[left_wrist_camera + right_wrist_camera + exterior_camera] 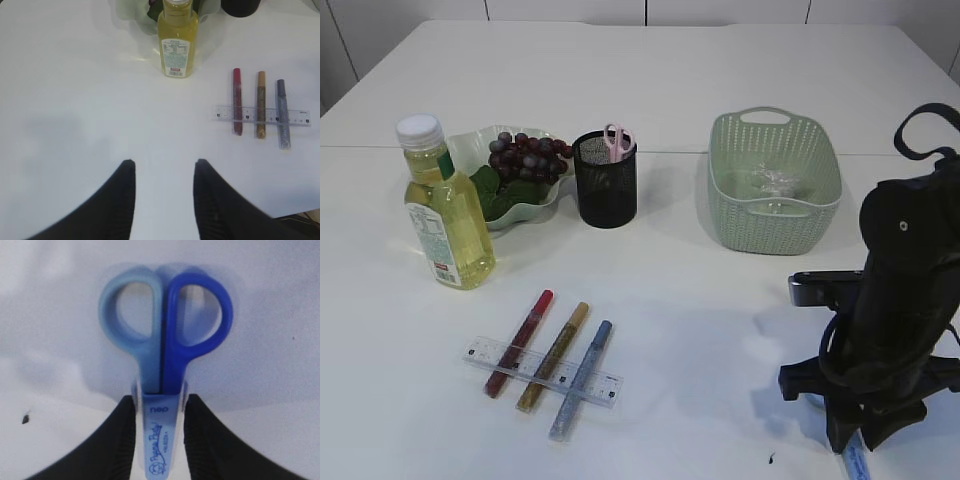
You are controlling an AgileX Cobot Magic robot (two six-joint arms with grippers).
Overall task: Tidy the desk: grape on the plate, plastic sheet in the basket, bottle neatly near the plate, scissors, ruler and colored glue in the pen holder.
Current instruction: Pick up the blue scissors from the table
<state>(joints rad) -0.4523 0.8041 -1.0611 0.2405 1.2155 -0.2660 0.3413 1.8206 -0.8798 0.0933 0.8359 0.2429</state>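
Blue scissors [162, 355] in a pale sheath lie between the fingers of my right gripper [160, 397], which press on both sides of the sheath; only its tip [856, 462] shows below the right arm at the table's front right. My left gripper [164, 162] hangs open over bare table, well short of the yellow bottle [176, 45]. The bottle [448, 225] stands in front of the green plate [535, 210], which holds the grapes [528, 157]. Three glue sticks, red [518, 342], gold [553, 356] and blue [582, 378], lie across the clear ruler [480, 352]. The plastic sheet [772, 182] lies in the basket [775, 215].
The black mesh pen holder [605, 185] stands right of the plate with pink scissors [617, 140] in it. The left arm does not show in the exterior view. A small dark speck [25, 416] lies on the table left of the right gripper.
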